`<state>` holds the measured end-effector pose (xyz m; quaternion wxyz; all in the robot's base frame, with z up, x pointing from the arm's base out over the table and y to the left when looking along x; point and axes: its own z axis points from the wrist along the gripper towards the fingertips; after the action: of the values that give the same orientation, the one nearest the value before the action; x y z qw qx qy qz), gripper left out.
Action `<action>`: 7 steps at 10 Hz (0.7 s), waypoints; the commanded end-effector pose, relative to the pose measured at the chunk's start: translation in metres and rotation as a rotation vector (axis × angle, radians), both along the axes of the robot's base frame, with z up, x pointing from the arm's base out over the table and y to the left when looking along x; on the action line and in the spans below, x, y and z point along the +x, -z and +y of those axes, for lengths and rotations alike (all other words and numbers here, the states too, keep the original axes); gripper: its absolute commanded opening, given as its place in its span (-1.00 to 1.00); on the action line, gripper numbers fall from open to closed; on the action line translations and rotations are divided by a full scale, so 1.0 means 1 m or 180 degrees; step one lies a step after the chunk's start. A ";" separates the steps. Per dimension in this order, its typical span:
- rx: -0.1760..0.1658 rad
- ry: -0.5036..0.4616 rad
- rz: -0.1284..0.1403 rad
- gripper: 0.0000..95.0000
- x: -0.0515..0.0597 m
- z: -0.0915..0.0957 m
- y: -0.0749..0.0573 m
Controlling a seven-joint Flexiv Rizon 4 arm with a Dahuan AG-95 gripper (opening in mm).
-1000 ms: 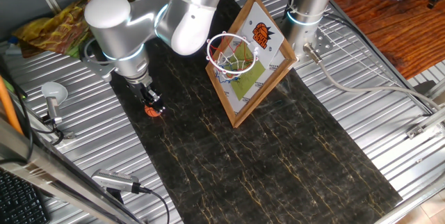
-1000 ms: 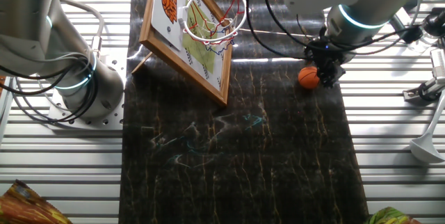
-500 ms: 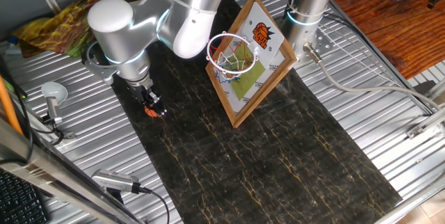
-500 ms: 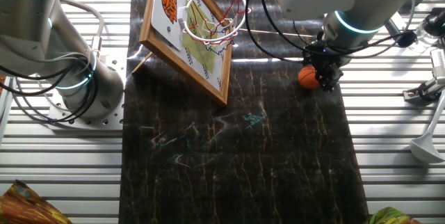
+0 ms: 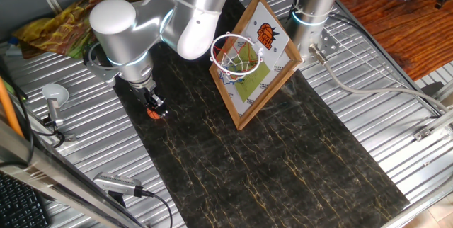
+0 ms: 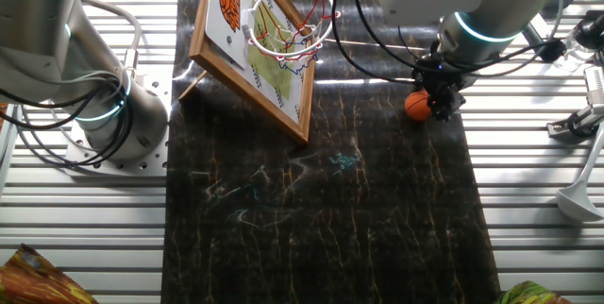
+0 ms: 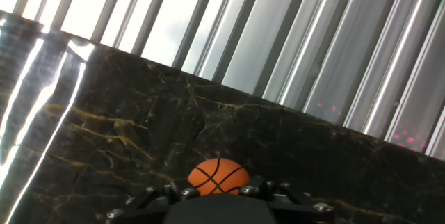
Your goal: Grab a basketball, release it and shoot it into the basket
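Note:
The basketball (image 5: 153,112) is a tiny orange ball with dark seams, resting on the dark marbled mat near its left edge. My gripper (image 5: 153,107) stands straight down over it, and the jaws hug the ball's two sides. In the hand view the ball (image 7: 218,175) sits centred right against the gripper (image 7: 217,190). In the other fixed view the ball (image 6: 418,105) pokes out beside the gripper (image 6: 436,104). The basket (image 5: 235,52) is a white hoop with a net on a tilted wood-framed backboard (image 5: 271,69), well to the right of the gripper; it also shows in the other fixed view (image 6: 288,19).
The mat (image 5: 283,157) lies on a ribbed metal table (image 5: 382,100). A second arm's base (image 5: 311,15) stands behind the backboard. A white ladle (image 5: 54,100) and a metal tool (image 5: 117,184) lie left of the mat.
The arm came down slightly over the ball a second ago and has held still since. The ball has stayed in place on the mat.

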<state>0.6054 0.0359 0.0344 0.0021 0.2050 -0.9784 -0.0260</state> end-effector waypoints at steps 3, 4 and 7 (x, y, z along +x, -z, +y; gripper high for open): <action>0.0002 -0.0011 0.0004 -1.00 0.000 0.000 -0.001; 0.0001 -0.0021 0.0002 -1.00 0.000 0.000 -0.002; -0.0013 -0.0047 0.0010 -1.00 0.001 0.000 -0.014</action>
<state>0.6055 0.0356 0.0502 0.0046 0.2131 -0.9767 -0.0237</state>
